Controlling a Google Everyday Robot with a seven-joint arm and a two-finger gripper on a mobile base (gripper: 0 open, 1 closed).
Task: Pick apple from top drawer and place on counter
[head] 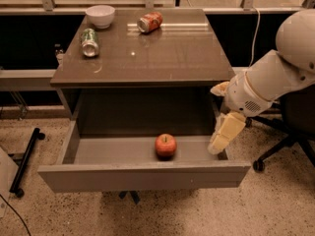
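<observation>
The red-orange apple (166, 145) sits upright in the open top drawer (142, 176), near its front wall and a little right of the middle. The counter (162, 53) forms the cabinet top above it. My gripper (222, 134) hangs at the end of the white arm on the right, pointing down over the drawer's right end. It is to the right of the apple, apart from it, and holds nothing.
On the counter stand a white bowl (100, 15) at the back left, a green can (89, 42) lying on its side and a red-orange soda can (149, 21) lying at the back. A black office chair (290, 127) is at the right. A black stand (27, 161) lies at the left.
</observation>
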